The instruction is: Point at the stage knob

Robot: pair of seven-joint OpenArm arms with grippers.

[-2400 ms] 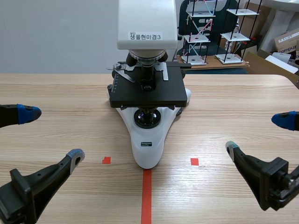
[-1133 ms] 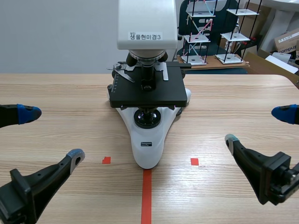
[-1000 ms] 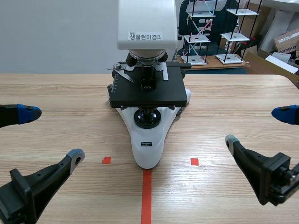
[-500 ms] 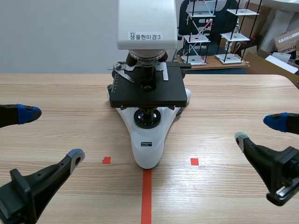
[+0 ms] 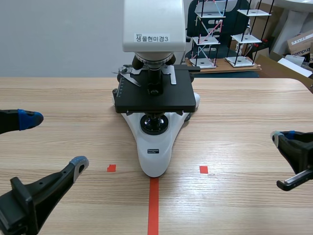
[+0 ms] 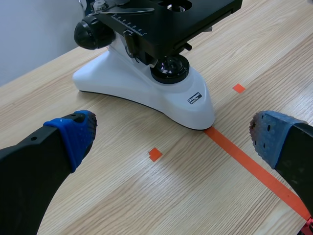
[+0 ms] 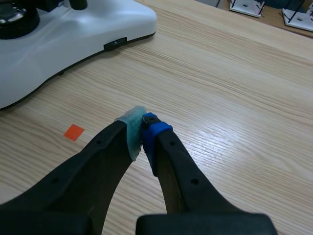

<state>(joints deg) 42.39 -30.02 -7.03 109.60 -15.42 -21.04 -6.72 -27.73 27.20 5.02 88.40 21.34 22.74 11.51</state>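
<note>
A white microscope with a black stage stands at the table's middle. A small dark knob hangs under the stage's right side; its lower end shows far ahead of my right gripper. My right gripper hovers low at the right, well apart from the microscope. It is shut with its pads pressed together and nothing between them. My left gripper stands open at the left. The microscope's base lies ahead of the left gripper, beyond its spread fingers.
A large black focus knob sits on the microscope's left side. A white head with a label towers over the stage. Model racks and boxes stand behind the table's far edge. Bare wood lies on both sides of the microscope.
My right gripper's fingers have come together from wide open to shut, and the gripper has drifted a little rightward. The left arm and the microscope have not moved.
</note>
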